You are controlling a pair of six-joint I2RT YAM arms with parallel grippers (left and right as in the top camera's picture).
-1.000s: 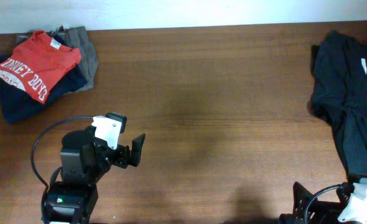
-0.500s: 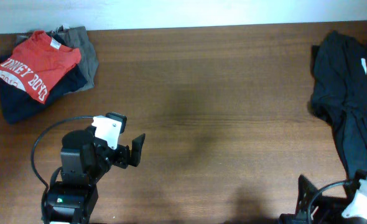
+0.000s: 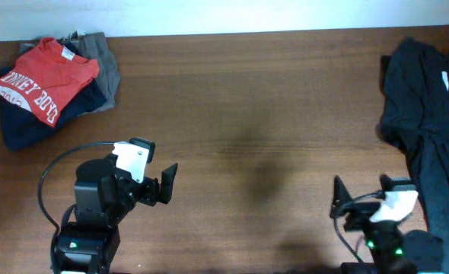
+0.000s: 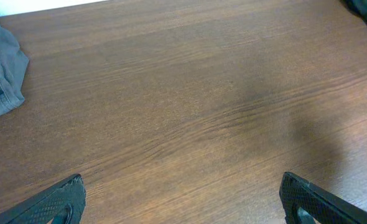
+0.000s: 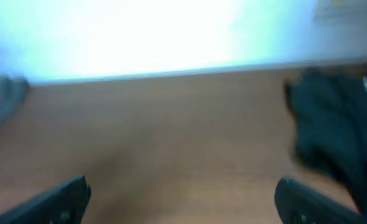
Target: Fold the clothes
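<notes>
Starting at the far left corner of the bench [image 3: 270,99], a folded pile sits near the back edge: a red T-shirt with white lettering [image 3: 46,76] on top, a navy garment [image 3: 19,129] under it and a grey garment [image 3: 106,65] behind, its hem also showing at the left edge of my left wrist view [image 4: 0,68]. Nearer the front, my left arm [image 3: 95,209] stands with a black cable [image 3: 48,173] looping off its side. Its jaws are spread wide and hold nothing, with the fingertips [image 4: 59,200] at the bottom corners of the wrist view, above bare brown wood grain. The middle of the bench shows only soft shadows. A pale wall [image 3: 209,15] runs along the back edge. On the right, my right arm [image 3: 380,217] is held well above the bench, its jaws likewise wide apart and empty, though that wrist view is blurred. Just beside it, on its right, an unfolded dark garment [image 3: 430,122] with a white label [image 3: 447,79] lies crumpled along the right edge.
</notes>
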